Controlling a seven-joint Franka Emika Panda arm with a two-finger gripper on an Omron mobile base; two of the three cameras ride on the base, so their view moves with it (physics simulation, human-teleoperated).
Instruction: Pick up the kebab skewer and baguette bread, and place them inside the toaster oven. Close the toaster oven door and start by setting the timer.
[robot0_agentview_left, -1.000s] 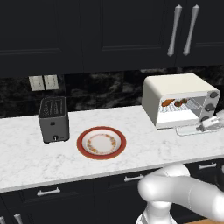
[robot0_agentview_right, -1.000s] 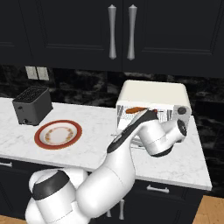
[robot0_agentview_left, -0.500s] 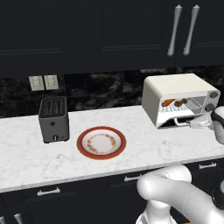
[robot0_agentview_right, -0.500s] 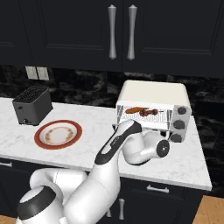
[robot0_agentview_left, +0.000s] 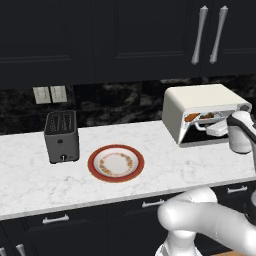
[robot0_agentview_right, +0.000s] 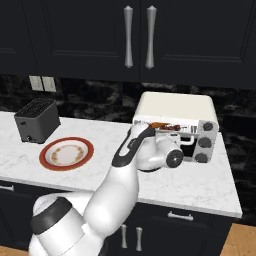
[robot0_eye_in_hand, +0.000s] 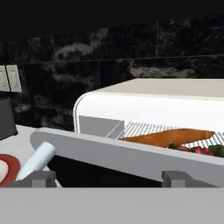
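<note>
1. Two fingertips (robot0_eye_in_hand: 43, 176), spread wide and holding nothing, flank the half-raised toaster oven door (robot0_eye_in_hand: 127, 155).
2. Baguette bread (robot0_eye_in_hand: 168, 136) and kebab skewer (robot0_eye_in_hand: 199, 149) lie on the toaster oven (robot0_agentview_right: 175, 112) rack beyond.
3. White marble counter (robot0_agentview_left: 30, 177); empty plate (robot0_agentview_left: 116, 163) and slot toaster (robot0_agentview_left: 61, 136) at left.

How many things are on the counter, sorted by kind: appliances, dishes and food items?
Appliances: 2, the toaster oven and the dark slot toaster
Dishes: 1, the plate
Food items: 2, the baguette bread and the kebab skewer, both on the oven rack
Total: 5
</note>
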